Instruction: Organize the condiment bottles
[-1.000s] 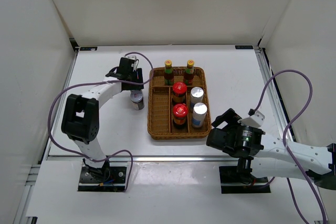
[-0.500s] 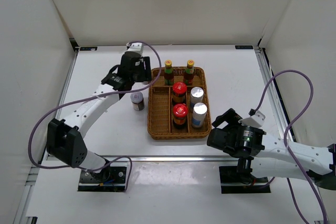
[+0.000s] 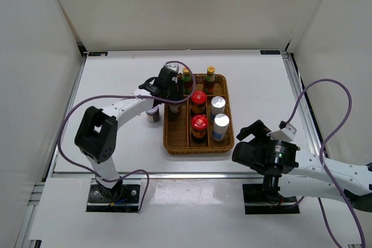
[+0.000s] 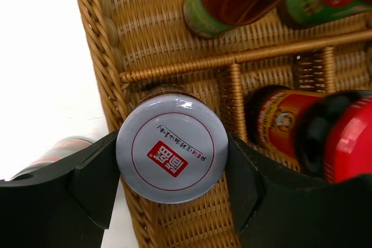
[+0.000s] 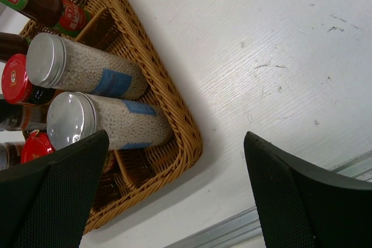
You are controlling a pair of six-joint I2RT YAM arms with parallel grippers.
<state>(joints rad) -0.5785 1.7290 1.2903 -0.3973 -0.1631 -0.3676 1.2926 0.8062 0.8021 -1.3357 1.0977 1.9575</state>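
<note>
My left gripper (image 3: 172, 96) is shut on a grey-lidded jar (image 4: 171, 149) and holds it over the left column of the brown wicker tray (image 3: 200, 150), its fingers (image 4: 96, 184) pressed on both sides of the lid. A second grey-lidded jar (image 3: 152, 113) stands on the table just left of the tray. In the tray stand two yellow-capped bottles (image 3: 186, 74), two red-lidded jars (image 3: 199, 98) and two silver-capped bottles (image 3: 218, 104). My right gripper (image 5: 174, 201) is open and empty above the table by the tray's front right corner (image 5: 186, 126).
White walls enclose the table on the left, back and right. A metal rail (image 3: 174, 173) runs along the near edge. Purple cables loop from both arms. The silver-capped bottles (image 5: 87, 71) lie close to the right gripper's left finger in its view.
My left gripper has moved right, from over the table left of the tray to over the tray's left column. The jar on the table has stayed. The right arm has barely shifted.
</note>
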